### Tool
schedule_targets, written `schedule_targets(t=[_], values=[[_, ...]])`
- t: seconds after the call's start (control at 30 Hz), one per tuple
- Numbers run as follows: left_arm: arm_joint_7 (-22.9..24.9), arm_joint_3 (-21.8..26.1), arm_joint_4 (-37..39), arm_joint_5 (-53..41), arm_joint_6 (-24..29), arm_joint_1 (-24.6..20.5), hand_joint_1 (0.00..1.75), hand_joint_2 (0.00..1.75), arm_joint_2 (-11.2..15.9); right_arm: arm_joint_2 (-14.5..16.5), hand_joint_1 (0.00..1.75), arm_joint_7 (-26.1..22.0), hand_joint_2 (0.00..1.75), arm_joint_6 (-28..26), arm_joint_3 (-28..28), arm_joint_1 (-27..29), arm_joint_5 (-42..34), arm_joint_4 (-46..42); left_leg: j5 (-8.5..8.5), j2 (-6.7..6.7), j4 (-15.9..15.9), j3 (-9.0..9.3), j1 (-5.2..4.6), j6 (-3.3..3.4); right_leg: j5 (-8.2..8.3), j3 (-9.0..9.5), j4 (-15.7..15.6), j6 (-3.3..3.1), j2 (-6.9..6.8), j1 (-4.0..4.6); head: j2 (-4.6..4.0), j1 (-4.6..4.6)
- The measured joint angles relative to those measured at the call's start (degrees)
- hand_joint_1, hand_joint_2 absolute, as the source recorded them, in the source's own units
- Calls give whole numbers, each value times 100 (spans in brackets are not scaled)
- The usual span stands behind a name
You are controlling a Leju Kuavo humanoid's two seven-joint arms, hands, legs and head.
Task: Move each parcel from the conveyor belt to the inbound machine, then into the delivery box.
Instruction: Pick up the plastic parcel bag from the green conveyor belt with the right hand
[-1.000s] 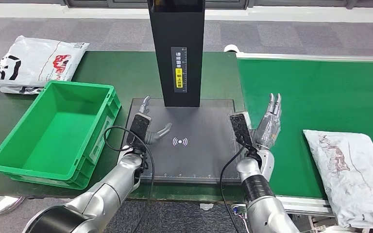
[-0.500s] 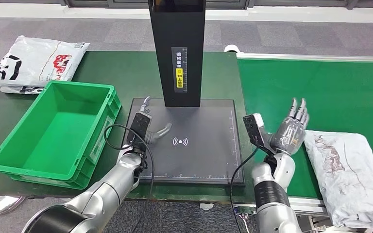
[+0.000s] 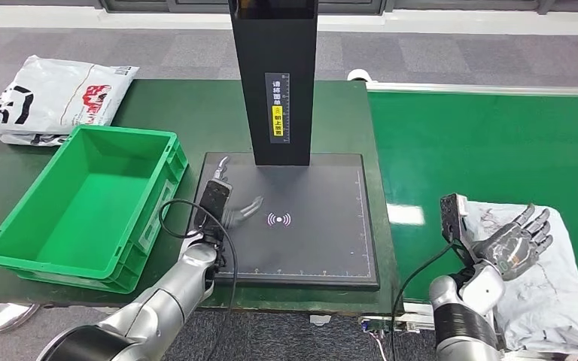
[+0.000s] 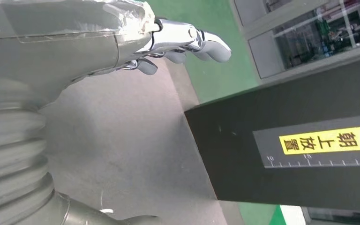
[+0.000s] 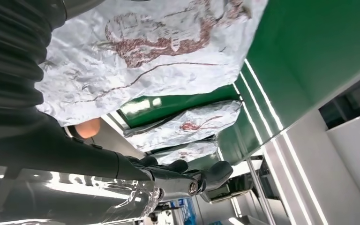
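While crate (image 3: 83, 201) sits left | bagged parcel (image 3: 53, 94) behind it

You have four white parcels (image 5: 145, 61) (image 5: 187, 124) (image 3: 53, 98), one green crate (image 3: 83, 203), one black scanner (image 3: 273, 75), and two robot hands (image 3: 229, 210) (image 3: 515, 244).

Parcel (image 3: 549, 278) under right hand's (image 3: 513, 247) fingers runs off frame edge; farther parcels (image 5: 187, 125) only partly visible.
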Motion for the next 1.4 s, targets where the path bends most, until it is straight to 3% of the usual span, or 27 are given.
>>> schedule_targets(t=[0.17,0.3,0.53,0.67,0.83,1.2,1.4], values=[[-7,47,-34,-21,22,67,0,175,12,-209,0,988,175,1,252,3,246,427,0,0,-1,0,1,0,0,0,1,0,0,4,0,0],[3,49,-53,-79,40,112,0,175,30,-451,0,1995,175,158,811,-52,271,1017,0,0,-1,-2,1,0,0,0,1,0,0,2,0,0],[128,50,-45,-249,-35,83,0,175,21,-775,0,2332,175,1773,1271,-164,278,1753,1,-1,0,2,1,1,0,3,-1,0,-2,-2,0,0],[133,54,-33,-252,-66,49,0,175,18,-920,175,2339,175,2125,1286,-286,278,1961,0,1,0,14,2,4,-1,18,-6,4,-3,-2,0,0],[104,107,-20,-238,-69,48,0,175,37,-970,175,2337,175,2345,1287,-360,261,2126,3,-1,1,14,1,13,4,24,-8,14,-6,-5,0,0],[122,179,29,-234,-74,59,0,175,66,-997,175,2292,175,2219,1261,-449,64,2243,5,-1,3,13,1,14,5,22,-7,15,-4,-1,0,0],[143,216,31,-235,-49,64,0,175,78,-965,175,1873,175,1714,1206,-469,-248,2257,5,-1,2,11,2,14,5,22,-6,16,-5,-2,0,0]])
